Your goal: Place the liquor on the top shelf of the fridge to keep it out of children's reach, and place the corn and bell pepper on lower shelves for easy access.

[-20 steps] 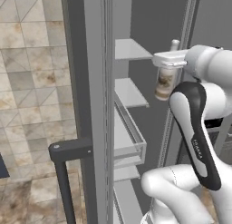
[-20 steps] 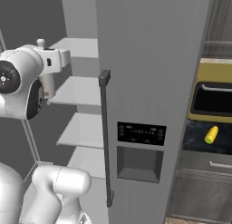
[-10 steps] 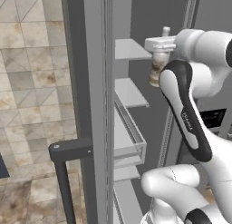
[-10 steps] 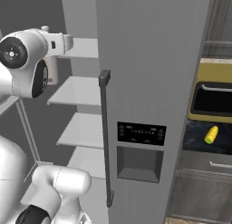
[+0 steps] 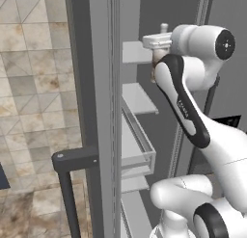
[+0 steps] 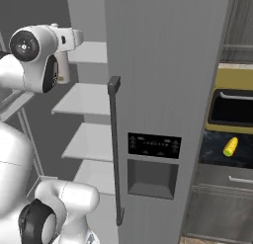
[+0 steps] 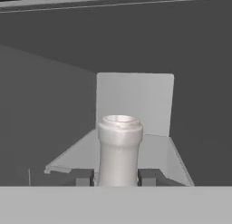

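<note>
My gripper is shut on the pale neck of the liquor, which stands upright between the two fingertips. In the left base view the gripper is raised inside the open fridge, with the liquor's cap poking above it and the bottle's body hidden behind my arm. It hovers just above the top shelf, at that shelf's front edge. Lower shelves lie beneath. The corn lies on the dark counter to the right of the fridge. The bell pepper is out of view.
The closed fridge door with its black dispenser panel and long dark handle stands right of the opening. A clear-walled door bin juts out on the open door. A yellow toaster oven sits behind the corn.
The arm has carried the liquor upward and deeper into the fridge, the gripper rising from about level with the top shelf to just above it. The grip has stayed shut.
</note>
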